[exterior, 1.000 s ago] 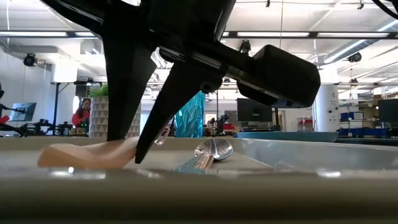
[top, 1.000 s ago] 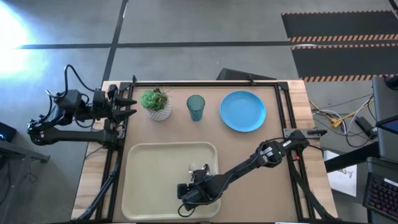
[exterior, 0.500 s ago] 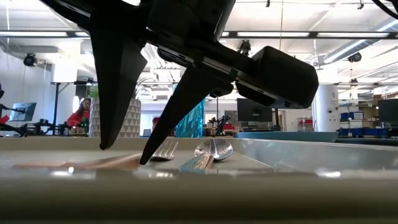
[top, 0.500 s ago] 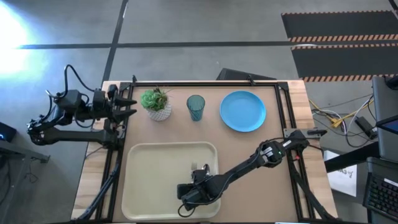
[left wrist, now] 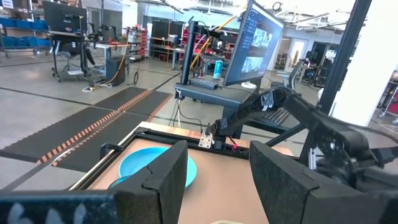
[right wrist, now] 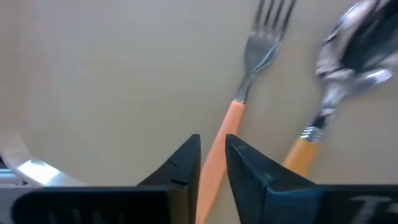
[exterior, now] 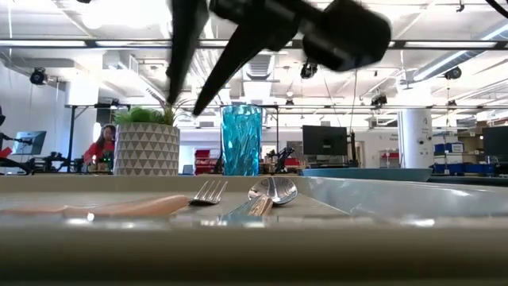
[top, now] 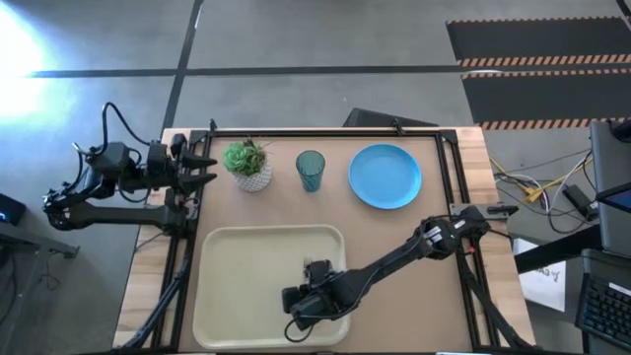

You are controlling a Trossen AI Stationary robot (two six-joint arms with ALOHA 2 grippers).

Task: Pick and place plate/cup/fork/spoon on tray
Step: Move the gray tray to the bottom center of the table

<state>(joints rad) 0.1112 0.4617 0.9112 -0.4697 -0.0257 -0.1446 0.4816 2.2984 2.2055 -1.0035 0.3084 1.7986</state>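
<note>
The fork (right wrist: pixel 249 74), orange-handled, lies flat on the cream tray (top: pixel 237 286). Beside it lies the spoon (right wrist: pixel 348 56), also orange-handled. In the low view the fork (exterior: pixel 159 206) and spoon (exterior: pixel 270 191) rest on the tray floor. My right gripper (exterior: pixel 182 107) hangs above the fork's handle, its fingers a narrow gap apart and touching nothing; the handle shows through that gap (right wrist: pixel 211 149). In the high view the gripper (top: pixel 317 274) covers most of both. The blue plate (top: pixel 385 176) and teal cup (top: pixel 310 170) stand on the table beyond the tray. My left gripper (left wrist: pixel 217 168) waits open at the table's left edge.
A white pot with a green plant (top: pixel 246 163) stands left of the cup, near my left gripper (top: pixel 209 168). Black frame rails run along the table's left, right and far edges. The tray's left half is bare.
My right gripper opened and let go of the fork, whose raised head dropped so that it lies flat on the tray. The gripper then rose straight up clear of the fork, and its fingers drew partly together again.
</note>
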